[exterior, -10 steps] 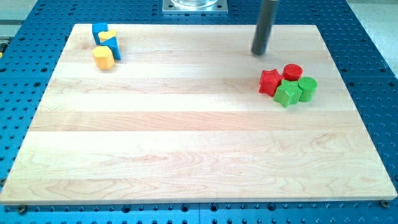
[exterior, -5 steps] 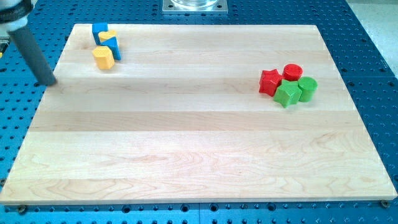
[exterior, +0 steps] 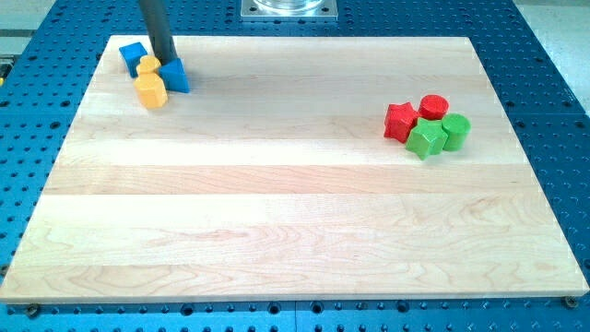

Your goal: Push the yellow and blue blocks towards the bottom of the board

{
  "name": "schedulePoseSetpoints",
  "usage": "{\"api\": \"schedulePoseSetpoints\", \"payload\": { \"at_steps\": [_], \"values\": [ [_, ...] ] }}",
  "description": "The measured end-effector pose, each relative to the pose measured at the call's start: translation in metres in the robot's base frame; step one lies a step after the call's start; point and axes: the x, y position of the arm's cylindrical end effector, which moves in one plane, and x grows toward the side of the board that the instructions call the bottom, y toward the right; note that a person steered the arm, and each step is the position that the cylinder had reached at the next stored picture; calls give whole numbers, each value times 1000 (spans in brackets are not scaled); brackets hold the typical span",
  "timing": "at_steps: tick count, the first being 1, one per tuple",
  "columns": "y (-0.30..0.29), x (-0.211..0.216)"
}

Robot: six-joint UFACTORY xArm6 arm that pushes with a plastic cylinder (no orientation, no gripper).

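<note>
Near the board's top left corner lie two blue blocks and two yellow blocks in a tight cluster. One blue block (exterior: 132, 53) is at the upper left, the other blue block (exterior: 176, 76) at the right. A small yellow block (exterior: 147, 64) sits between them and a larger yellow block (exterior: 151, 90) lies just below. My tip (exterior: 167, 59) stands at the cluster's top, touching the right blue block and right of the small yellow one.
At the view's right a second cluster holds a red star (exterior: 400, 121), a red cylinder (exterior: 434, 106), a green block (exterior: 424, 140) and a green cylinder (exterior: 455, 131). The wooden board (exterior: 295, 231) lies on a blue perforated table.
My tip moved from the board's left edge up and right to the cluster's top. The blue and yellow blocks shifted and spread; the larger yellow block slid slightly down.
</note>
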Motion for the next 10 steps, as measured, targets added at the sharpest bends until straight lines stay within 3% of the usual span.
{"api": "schedulePoseSetpoints", "payload": {
  "at_steps": [1, 2, 3, 4, 5, 7, 9, 10],
  "values": [
    [-48, -27],
    [-64, 30],
    [-18, 92],
    [-8, 111],
    [-30, 73],
    [69, 116],
    [77, 11],
    [77, -9]
  ]
}}
